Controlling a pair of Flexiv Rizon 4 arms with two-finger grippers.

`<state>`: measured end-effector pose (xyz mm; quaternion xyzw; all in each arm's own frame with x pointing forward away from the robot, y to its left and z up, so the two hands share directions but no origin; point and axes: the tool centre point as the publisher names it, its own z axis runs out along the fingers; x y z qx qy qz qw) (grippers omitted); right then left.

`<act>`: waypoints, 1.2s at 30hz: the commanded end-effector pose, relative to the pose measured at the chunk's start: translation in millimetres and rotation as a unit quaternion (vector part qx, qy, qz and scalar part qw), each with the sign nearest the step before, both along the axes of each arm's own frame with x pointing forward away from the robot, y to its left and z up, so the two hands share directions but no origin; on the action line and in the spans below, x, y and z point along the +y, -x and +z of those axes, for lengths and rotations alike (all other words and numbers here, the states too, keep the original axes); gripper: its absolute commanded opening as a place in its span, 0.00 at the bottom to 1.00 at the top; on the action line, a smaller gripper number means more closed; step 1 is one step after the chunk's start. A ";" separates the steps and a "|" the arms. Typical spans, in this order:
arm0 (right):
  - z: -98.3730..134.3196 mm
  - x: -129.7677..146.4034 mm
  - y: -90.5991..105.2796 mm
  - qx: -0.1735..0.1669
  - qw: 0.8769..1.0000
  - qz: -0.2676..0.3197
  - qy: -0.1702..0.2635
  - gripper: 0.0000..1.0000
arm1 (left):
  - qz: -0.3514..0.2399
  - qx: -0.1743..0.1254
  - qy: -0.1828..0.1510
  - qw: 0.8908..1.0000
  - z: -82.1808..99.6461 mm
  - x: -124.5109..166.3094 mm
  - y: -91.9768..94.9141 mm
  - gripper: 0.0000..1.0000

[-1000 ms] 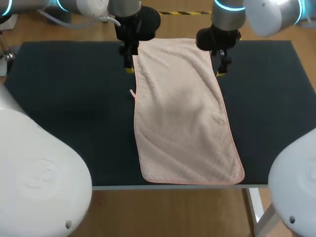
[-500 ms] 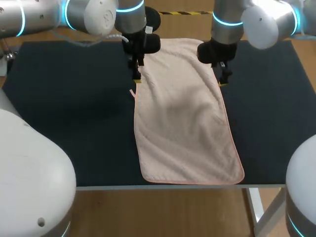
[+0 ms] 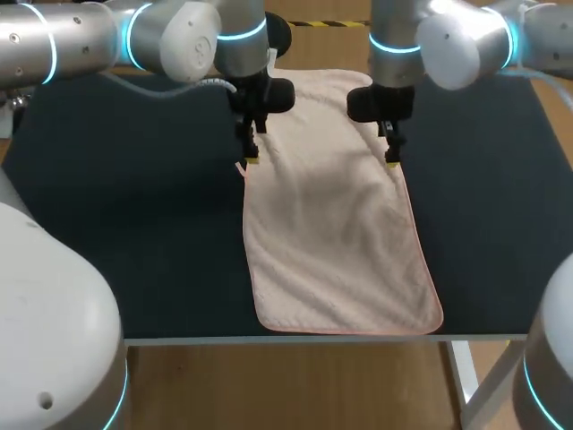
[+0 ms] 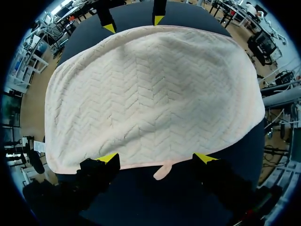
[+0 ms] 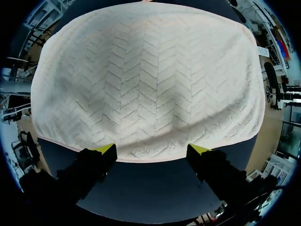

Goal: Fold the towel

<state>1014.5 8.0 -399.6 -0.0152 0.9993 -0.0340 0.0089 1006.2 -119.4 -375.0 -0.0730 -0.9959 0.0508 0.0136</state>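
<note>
left gripper (image 3: 252, 158), fingers spread apart, hangs in the upper middle of the frame at the left long edge of the pink towel (image 3: 336, 233). right gripper (image 3: 391, 161), also spread, is at the opposite edge. the towel lies flat down the centre of the dark table (image 3: 134, 197).

- The pale pink cloth towel (image 3: 336, 224) shows a woven herringbone pattern, with a deeper pink trim at its hem.
- The flat table top (image 3: 116, 206) is dark navy, almost black.
- The black two-fingered left gripper (image 3: 252, 158) and right gripper (image 3: 391, 161) both have bright yellow tips.
</note>
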 end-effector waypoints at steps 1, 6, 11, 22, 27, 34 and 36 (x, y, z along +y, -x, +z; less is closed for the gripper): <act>-12.2 -3.0 0.3 0.001 1.000 -0.004 -0.008 1.00 | 0.000 0.012 -0.011 1.000 -12.8 -5.3 -6.2 1.00; -18.2 -7.8 1.4 0.000 1.000 -0.007 -0.016 1.00 | 0.013 0.020 -0.016 1.000 -21.6 -6.6 -5.9 1.00; -20.0 -11.5 1.3 -0.005 1.000 -0.005 -0.018 1.00 | 0.016 0.020 -0.016 1.000 -29.1 -11.6 -6.0 1.00; -20.9 -7.4 -0.3 -0.003 1.000 0.007 -0.022 1.00 | 0.030 0.019 -0.020 0.999 -43.4 -12.4 -2.8 1.00; -22.6 -5.3 -1.9 -0.002 1.000 0.011 -0.020 1.00 | 0.036 0.024 -0.021 0.999 -49.8 -11.3 0.2 1.00; -30.4 -5.9 -0.2 0.006 1.000 0.008 -0.019 1.00 | 0.036 0.029 -0.023 0.999 -57.0 -11.8 3.9 1.00; -31.8 -6.1 0.4 0.008 1.000 0.007 -0.019 1.00 | 0.035 0.029 -0.025 0.999 -58.7 -12.1 4.6 1.00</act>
